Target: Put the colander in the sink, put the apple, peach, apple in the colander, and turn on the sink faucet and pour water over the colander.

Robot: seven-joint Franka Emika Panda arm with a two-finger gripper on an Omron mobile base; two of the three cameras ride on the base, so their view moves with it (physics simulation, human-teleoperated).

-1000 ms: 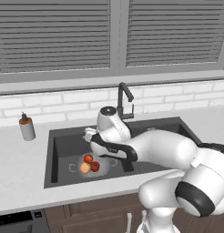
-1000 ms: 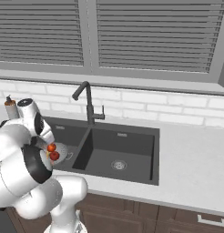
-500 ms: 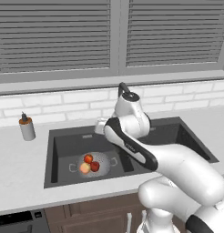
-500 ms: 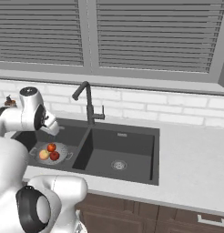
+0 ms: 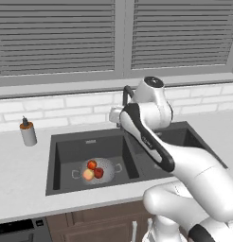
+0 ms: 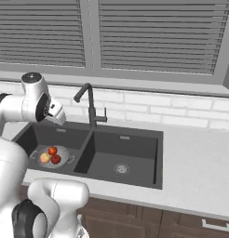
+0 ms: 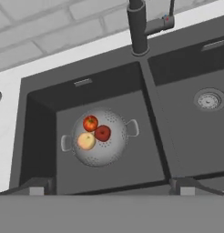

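Down on the floor of the sink's (image 7: pixel 45 93) left basin sits the colander (image 7: pixel 114 152), upright, its two loop handles at about 3 and 9 o'clock in the hand view. Inside it lie three fruits, touching one another: one apple (image 7: pixel 90 123) at 12 o'clock, a second, darker apple (image 7: pixel 103 133) at 3 o'clock, and the peach (image 7: pixel 86 141) at 8 o'clock. The right basin holds just its steel drain (image 7: pixel 209 100).

From the faucet's (image 7: pixel 138 27) base on the rim behind the divider between the basins, at 1 o'clock from the colander, its side lever (image 7: pixel 158 23) points toward 3 o'clock.

High above the left basin hangs the pincer (image 7: pixel 112 187), released, its two tips spread wide and well apart from the colander, with nothing between them.

At 10 o'clock from the sink in the left base view, a soap dispenser (image 5: pixel 28 133) stands on the table (image 5: pixel 14 165), near the brick wall.
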